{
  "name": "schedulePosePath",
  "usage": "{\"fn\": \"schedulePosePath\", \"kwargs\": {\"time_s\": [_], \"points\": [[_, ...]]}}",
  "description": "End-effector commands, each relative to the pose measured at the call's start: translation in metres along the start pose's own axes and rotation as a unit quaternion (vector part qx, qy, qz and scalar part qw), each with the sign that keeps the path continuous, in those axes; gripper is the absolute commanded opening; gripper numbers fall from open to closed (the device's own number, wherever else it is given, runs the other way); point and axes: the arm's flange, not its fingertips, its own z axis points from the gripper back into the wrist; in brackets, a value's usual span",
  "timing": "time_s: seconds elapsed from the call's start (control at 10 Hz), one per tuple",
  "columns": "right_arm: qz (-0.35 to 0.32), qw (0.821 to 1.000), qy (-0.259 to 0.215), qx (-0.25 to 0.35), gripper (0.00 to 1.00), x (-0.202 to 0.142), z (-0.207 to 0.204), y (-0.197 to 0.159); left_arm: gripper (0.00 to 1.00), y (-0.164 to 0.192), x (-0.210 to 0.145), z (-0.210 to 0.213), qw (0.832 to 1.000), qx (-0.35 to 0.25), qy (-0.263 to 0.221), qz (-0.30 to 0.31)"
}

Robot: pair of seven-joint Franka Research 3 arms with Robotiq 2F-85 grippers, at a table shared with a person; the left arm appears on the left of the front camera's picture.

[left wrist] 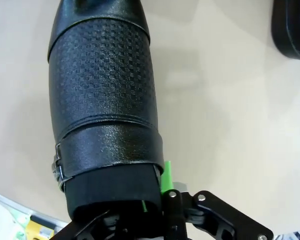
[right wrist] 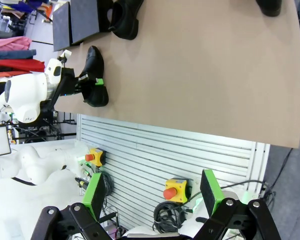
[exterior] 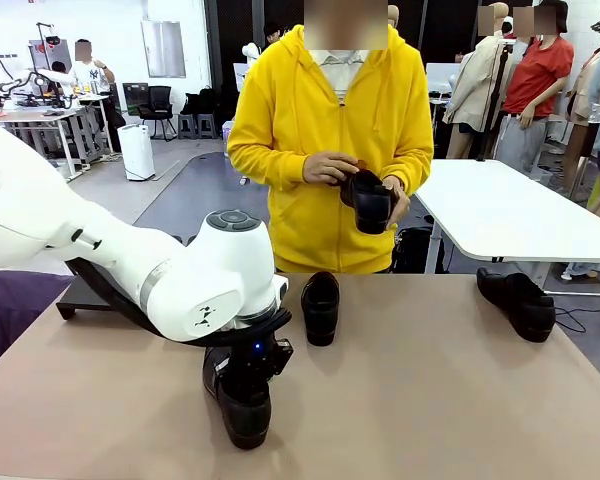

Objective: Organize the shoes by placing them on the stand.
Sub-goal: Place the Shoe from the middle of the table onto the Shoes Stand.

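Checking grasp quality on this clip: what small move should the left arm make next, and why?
Probably a small straight lift: the left pincer looks clamped on the rim of the near shoe, which lies on the table; the stand sits off to the robot's left.

Robotics lab in an open hall: a white robot arm (exterior: 100,240) reaches over a brown desk (exterior: 440,400), while red emergency-stop buttons (right wrist: 173,191) and loose cables (right wrist: 165,216) sit against the slatted panel (right wrist: 180,145) below its edge. Behind, white tables (exterior: 500,205), office chairs (exterior: 160,103) and standing people occupy a grey-floored (exterior: 195,185) workspace.
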Motion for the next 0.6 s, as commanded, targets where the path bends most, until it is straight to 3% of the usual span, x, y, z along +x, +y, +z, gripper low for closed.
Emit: {"fn": "schedulePosePath", "kwargs": {"time_s": [0.0, 0.2, 0.5], "points": [[0.000, 1.000, 0.002, -0.004, 1.00, 0.000, 0.003, 0.001, 0.00, -0.005, -0.004, -0.003, 1.000, 0.005, -0.003, -0.010], [0.000, 1.000, 0.002, -0.004, 1.00, 0.000, 0.003, 0.001, 0.00, 0.002, -0.013, 0.018, 0.998, -0.012, 0.014, -0.061], [0.000, 1.000, 0.002, -0.004, 1.00, 0.000, 0.003, 0.001, 0.00, 0.042, -0.052, 0.100, 0.989, -0.011, 0.014, -0.145]]}}
